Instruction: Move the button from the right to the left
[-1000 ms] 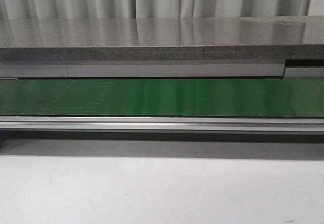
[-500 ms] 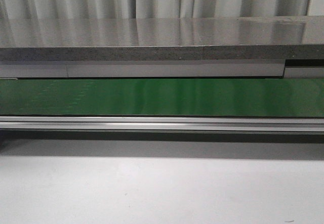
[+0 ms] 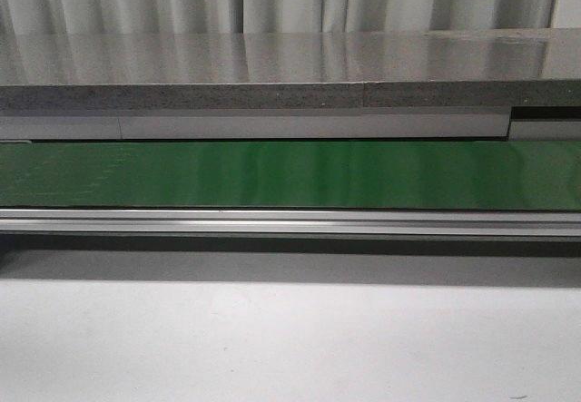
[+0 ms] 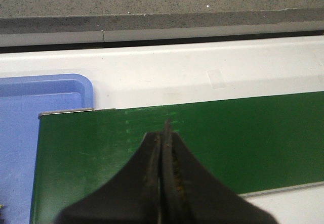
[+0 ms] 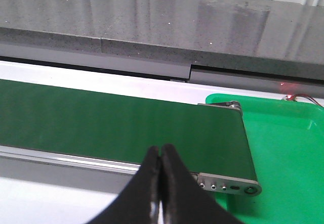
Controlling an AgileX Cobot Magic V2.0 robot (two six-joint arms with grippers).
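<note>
The button is out of view in every frame. A bare green belt point(image 3: 290, 175) runs across the front view, with neither arm showing there. In the left wrist view my left gripper point(image 4: 166, 128) is shut with nothing in it, its tip over the belt point(image 4: 202, 143) close to that belt's end. In the right wrist view my right gripper point(image 5: 160, 150) is shut and empty too, hanging over the near metal rail point(image 5: 71, 159) beside the belt point(image 5: 116, 120).
A blue tray point(image 4: 30, 113) lies beyond the belt's end in the left wrist view. A green tray point(image 5: 283, 148) sits past the belt's roller end point(image 5: 230, 187) in the right wrist view. A grey stone ledge point(image 3: 290, 71) runs behind the belt, white tabletop point(image 3: 290, 338) in front.
</note>
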